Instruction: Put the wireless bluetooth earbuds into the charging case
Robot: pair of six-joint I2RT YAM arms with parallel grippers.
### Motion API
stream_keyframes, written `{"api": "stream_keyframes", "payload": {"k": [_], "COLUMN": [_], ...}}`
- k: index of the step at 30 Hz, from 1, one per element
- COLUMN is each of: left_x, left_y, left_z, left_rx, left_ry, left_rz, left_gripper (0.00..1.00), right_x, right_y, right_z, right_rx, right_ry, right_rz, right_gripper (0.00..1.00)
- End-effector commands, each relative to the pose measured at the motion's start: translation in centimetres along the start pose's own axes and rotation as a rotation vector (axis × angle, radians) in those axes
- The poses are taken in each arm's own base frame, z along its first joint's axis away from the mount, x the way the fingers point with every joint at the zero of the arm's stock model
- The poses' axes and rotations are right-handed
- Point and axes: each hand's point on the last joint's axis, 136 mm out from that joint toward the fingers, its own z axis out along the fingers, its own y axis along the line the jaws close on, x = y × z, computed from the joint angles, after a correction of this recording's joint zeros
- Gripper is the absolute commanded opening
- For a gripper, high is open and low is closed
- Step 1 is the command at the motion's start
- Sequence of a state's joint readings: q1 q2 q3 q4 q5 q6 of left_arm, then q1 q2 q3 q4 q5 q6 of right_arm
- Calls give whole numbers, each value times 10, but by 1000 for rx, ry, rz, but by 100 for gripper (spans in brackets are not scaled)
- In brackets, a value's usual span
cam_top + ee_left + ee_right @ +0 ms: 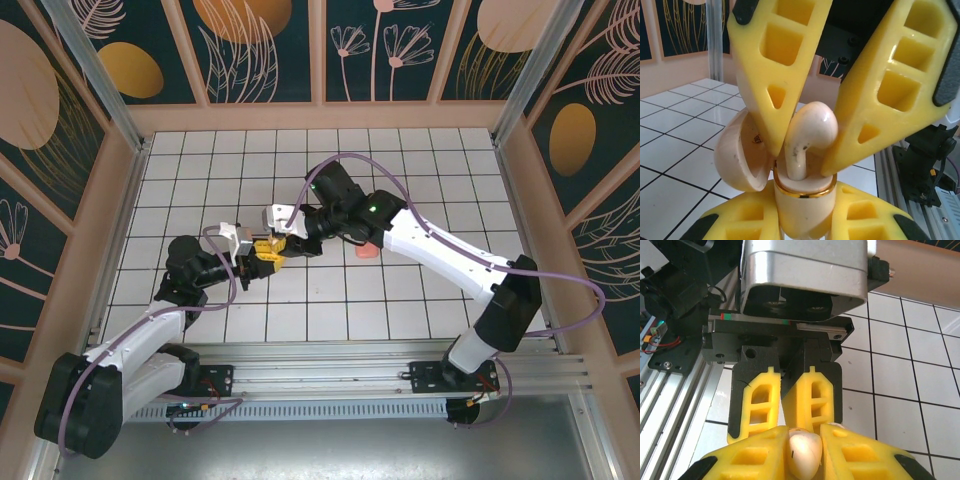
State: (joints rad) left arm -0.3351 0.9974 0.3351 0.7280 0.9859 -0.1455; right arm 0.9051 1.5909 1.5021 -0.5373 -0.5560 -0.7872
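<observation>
overhead looks down; close wrist views share earbud (807, 135)

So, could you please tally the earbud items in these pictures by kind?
cream earbud: 1
cream charging case: 1
coral-pink item on the table, partly hidden, kind unclear: 1
Total: 3

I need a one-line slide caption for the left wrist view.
Right gripper holds a cream earbud stem-down at the mouth of the open charging case gripped by the left gripper.

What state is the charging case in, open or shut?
Open. The charging case has its lid swung aside, left of the gold rim; a cream earbud stands stem-down in the opening.
</observation>
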Motion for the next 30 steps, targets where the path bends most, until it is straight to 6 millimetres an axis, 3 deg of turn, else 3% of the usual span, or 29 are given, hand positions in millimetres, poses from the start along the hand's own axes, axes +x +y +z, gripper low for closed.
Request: {"api": "stream_keyframes", "payload": {"k": [1, 19, 30], "left_x": [-29, -28, -26], "left_y": [-15, -13, -8], "left_z": [3, 4, 5], "left_rx": [68, 61, 33], "left_ry": [-54, -47, -42], "left_rz": [128, 125, 122], "left_gripper": [12, 12, 13], "right_x": [18, 0, -29], "right_y": [-3, -2, 7], "right_z": [3, -15, -39], "right_rx": [17, 68, 61], "right_ry": [91, 7, -162], "right_rz": [1, -15, -4], "right_gripper": [25, 41, 46]}}
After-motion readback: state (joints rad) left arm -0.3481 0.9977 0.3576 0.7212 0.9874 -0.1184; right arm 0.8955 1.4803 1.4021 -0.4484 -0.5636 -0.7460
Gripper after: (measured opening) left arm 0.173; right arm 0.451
